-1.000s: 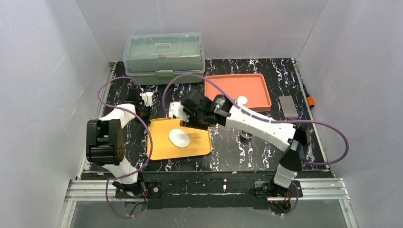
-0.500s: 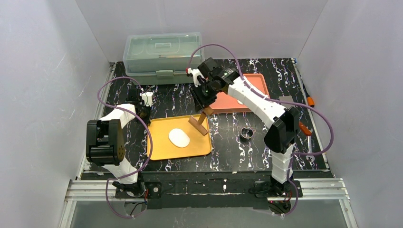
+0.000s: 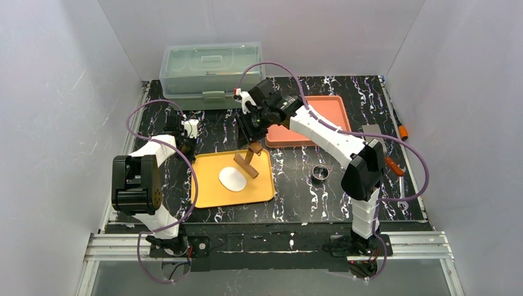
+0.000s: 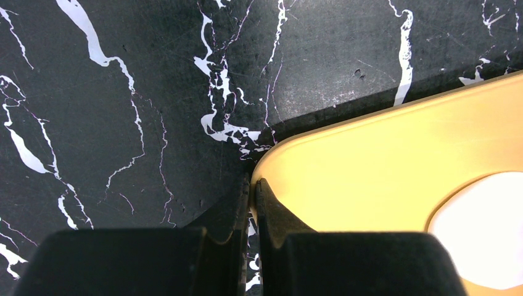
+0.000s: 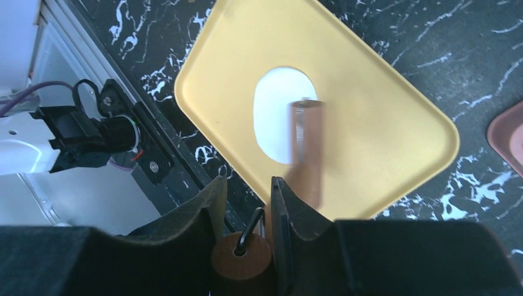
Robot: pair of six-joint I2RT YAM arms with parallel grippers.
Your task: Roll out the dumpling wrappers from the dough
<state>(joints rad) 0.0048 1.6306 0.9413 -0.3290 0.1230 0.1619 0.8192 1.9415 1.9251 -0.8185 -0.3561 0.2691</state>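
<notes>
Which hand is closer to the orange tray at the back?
Right. The right hand, holding the rolling pin, hovers beside the orange tray; the left hand sits at the yellow tray's corner.

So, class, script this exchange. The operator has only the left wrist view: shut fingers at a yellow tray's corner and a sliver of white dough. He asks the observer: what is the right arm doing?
Observer: The right gripper grips a wooden rolling pin by its end, and the pin hangs tilted over the yellow tray.
Operator: Is it pressing the dough?
Observer: The pin is at the edge of the oval dough. I cannot tell whether they touch.
Operator: Is any cutter nearby?
Observer: A small metal ring sits on the table to the right of the tray, with neither gripper on it.
</notes>
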